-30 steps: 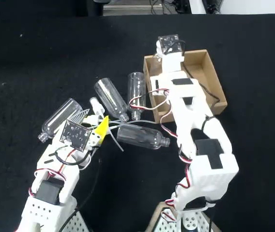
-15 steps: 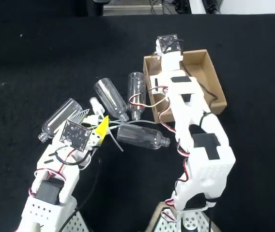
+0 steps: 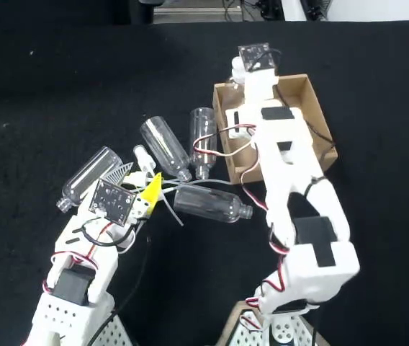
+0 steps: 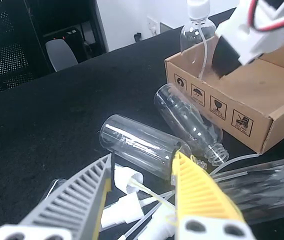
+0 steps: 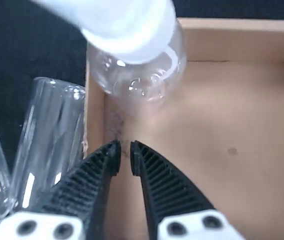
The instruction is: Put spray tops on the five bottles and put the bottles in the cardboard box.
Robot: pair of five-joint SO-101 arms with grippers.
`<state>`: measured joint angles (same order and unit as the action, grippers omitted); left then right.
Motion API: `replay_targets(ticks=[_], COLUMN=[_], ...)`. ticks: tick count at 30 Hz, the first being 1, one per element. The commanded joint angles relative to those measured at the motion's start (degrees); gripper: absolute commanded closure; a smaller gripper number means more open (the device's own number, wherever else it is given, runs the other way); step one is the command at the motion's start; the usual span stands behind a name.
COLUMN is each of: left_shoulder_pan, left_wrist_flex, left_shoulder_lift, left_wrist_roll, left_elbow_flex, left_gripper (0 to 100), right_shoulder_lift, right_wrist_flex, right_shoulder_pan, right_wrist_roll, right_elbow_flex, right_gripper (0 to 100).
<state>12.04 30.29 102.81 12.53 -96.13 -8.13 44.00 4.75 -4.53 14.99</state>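
Evidently one capped bottle (image 5: 137, 65) stands in corner of cardboard box (image 3: 321, 140), spray top on. Right gripper (image 5: 123, 147) hangs over box floor just beside it, jaws nearly closed, gripping nothing. Boxing of first bottle looks done. Four bare bottles (image 3: 165, 148) lie uncapped on black table (image 3: 377, 238). Left gripper (image 4: 142, 162) half open above loose spray tops (image 4: 127, 200), empty. Next, I'd guess: seize one top, mate it to a neck. Trouble: thin tubes tangled, bottles crowded, one just beside box wall.
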Motion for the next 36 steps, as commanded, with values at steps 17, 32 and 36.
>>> replay_targets(ticks=[17,32,36], left_shoulder_pan=[-28.62,-38.29,-42.95], left_wrist_flex=[2.81,8.26,13.63], left_shoulder_lift=[-3.52,-50.90,-60.40], left_wrist_roll=[-10.29,-6.59,4.92], left_elbow_flex=[14.11,41.45,45.93], left_gripper=[80,80,80], right_shoulder_lift=[23.60,23.60,23.60], right_wrist_flex=[1.41,-10.99,-12.04], right_shoulder_pan=[13.80,30.51,31.12], right_wrist_roll=[0.44,-0.26,-0.26], right_elbow_flex=[14.37,27.12,28.00], right_gripper=[98.6,76.6,77.0])
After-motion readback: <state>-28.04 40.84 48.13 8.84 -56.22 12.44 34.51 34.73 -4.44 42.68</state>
